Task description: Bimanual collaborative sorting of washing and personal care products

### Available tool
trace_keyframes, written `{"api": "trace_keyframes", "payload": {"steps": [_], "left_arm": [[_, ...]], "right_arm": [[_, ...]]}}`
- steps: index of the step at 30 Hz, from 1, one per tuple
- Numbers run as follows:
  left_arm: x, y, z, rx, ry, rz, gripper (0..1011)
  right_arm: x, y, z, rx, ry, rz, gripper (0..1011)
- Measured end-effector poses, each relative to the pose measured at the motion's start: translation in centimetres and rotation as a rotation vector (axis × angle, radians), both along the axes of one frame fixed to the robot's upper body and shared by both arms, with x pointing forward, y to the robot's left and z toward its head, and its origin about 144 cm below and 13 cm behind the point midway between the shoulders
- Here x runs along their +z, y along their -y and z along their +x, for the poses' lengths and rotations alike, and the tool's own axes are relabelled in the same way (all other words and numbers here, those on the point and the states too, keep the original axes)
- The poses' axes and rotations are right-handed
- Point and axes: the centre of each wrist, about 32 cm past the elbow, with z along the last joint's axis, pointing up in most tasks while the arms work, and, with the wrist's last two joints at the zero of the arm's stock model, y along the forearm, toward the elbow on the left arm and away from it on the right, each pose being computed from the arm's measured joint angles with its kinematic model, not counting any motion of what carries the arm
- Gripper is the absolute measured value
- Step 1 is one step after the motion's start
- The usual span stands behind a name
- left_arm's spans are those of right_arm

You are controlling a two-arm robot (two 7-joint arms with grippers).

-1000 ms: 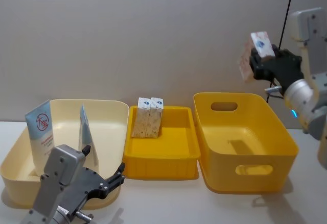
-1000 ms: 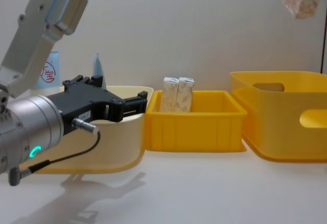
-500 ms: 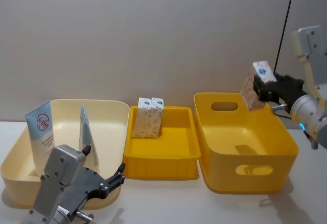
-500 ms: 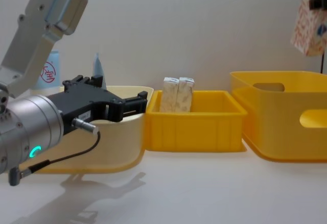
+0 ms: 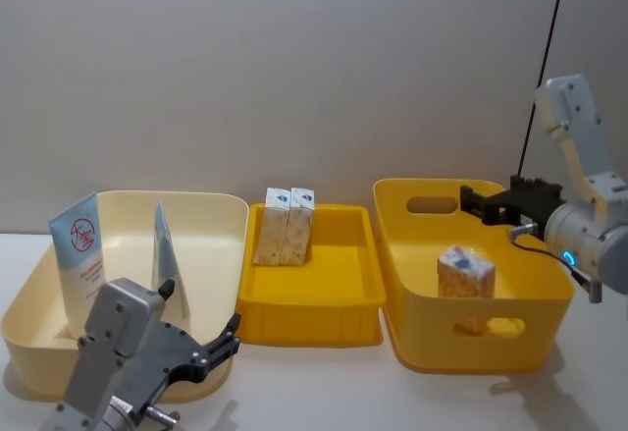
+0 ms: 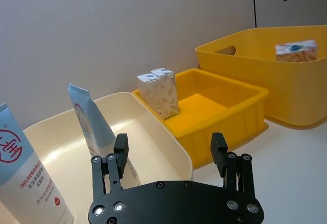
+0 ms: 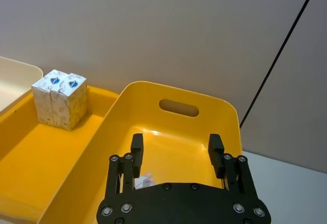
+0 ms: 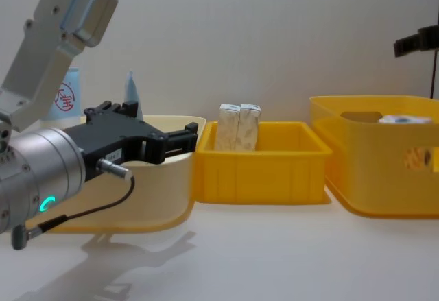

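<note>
A cream patterned carton (image 5: 465, 272) lies inside the deep yellow bin (image 5: 549, 264); its top shows over the rim (image 8: 405, 118). Just above that bin my right gripper (image 5: 469, 205) hangs open and empty, its black fingers (image 7: 137, 155) spread wide over the bin floor. Two more cream cartons (image 5: 284, 225) stand upright at the back left of the shallow yellow tray (image 5: 324, 313). Two pale blue-and-white tubes, both with a red round logo (image 5: 80, 254), lean in the cream bin (image 5: 211, 220). In front of the cream bin sits my left gripper (image 5: 232, 336), open and empty.
The three bins stand side by side along the back of the white table (image 5: 324, 387), close to the grey wall. A black cable (image 5: 545, 48) runs down the wall behind the right arm. Bare table lies in front of the bins.
My right gripper came down over the deep yellow bin and opened, letting go of the cream carton, which now lies inside the bin. The left arm has not moved.
</note>
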Motion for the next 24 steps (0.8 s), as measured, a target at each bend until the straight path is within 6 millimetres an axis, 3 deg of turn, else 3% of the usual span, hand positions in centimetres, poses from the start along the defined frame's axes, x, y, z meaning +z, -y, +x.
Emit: {"api": "trace_keyframes", "payload": {"steps": [9, 24], "left_arm": [[0.00, 0.01, 0.00, 0.000, 0.000, 0.000, 1003], [0.50, -0.31, 0.54, 0.002, -0.009, 0.006, 1003]], "right_arm": [[-0.19, 0.07, 0.35, 0.011, -0.045, 0.004, 1001], [0.13, -0.10, -0.02, 0.025, -0.029, 0.010, 1001]]}}
